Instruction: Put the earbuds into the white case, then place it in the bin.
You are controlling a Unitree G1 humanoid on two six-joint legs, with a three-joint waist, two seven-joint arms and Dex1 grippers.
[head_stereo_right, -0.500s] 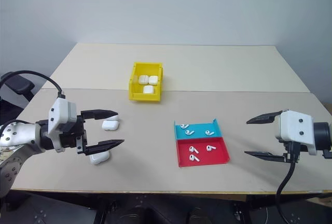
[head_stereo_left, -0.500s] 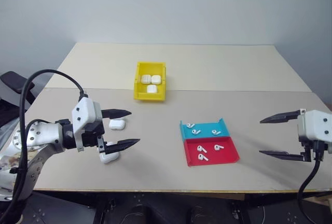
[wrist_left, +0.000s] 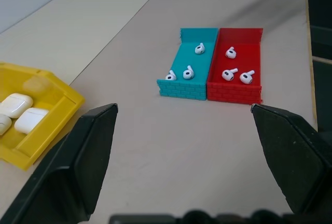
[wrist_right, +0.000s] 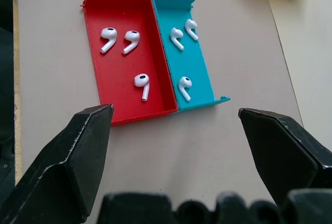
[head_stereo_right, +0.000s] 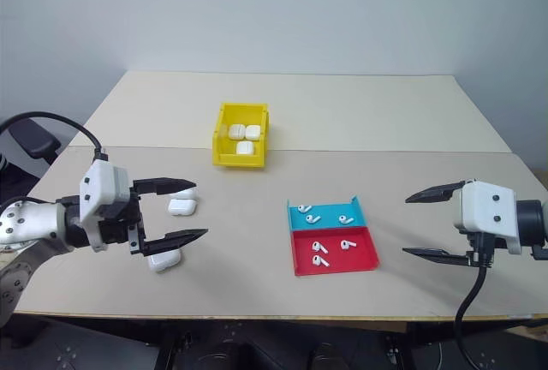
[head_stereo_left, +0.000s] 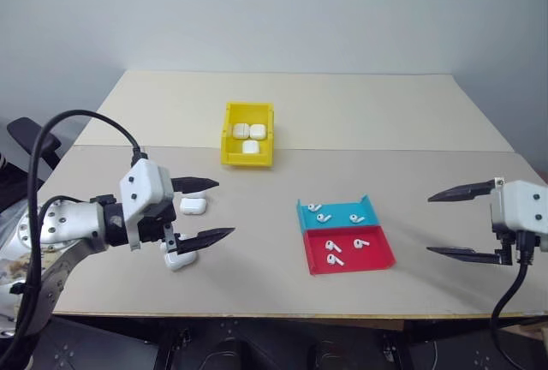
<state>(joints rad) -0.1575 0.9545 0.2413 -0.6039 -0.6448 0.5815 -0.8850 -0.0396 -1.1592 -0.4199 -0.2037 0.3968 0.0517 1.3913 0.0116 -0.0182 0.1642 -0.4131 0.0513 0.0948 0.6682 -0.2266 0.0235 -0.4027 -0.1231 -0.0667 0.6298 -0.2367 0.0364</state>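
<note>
Left-eye view — lower spread left gripper (head_stereo_left: 204, 211) squarely over nearer glossy white pebble-shaped case (head_stereo_left: 181, 259), right gripper (head_stereo_left: 463, 223) spread too — pinch gently.

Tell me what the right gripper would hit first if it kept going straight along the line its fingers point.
Most likely the teal-and-red tray: the right gripper, jaws open, aims straight at it and its earbuds. Only bare table lies between; depth is hard to judge.

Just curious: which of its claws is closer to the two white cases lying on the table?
Left. The left gripper hangs open right by the two white cases; the right gripper is open beyond the tray.
</note>
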